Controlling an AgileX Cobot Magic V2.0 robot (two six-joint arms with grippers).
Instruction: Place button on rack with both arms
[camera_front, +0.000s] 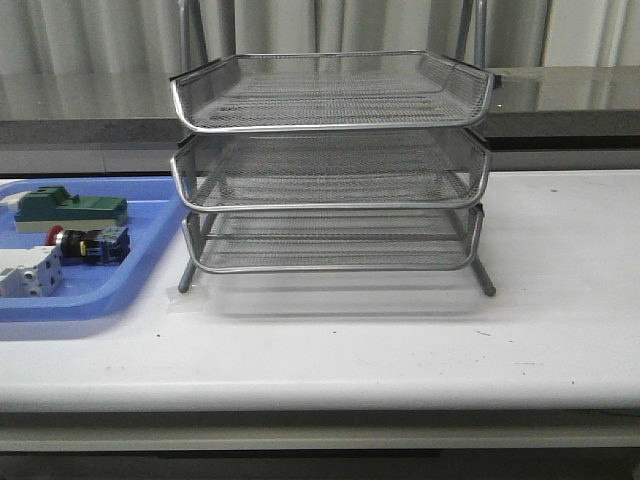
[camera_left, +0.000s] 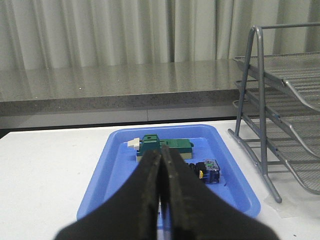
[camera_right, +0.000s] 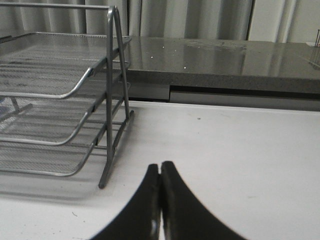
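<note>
Button (camera_left: 207, 169) lies just beyond closed left tool (camera_left: 161, 200).

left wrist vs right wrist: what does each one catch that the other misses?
Only the left wrist view shows the blue bin with the button and the green block in it, plus the left gripper, fingers pressed shut and empty. Only the right wrist view shows the right gripper, also shut and empty, over bare table on the rack's other side. Both show one end of the rack, its tiers empty where visible, the grey ledge behind and the curtain.
</note>
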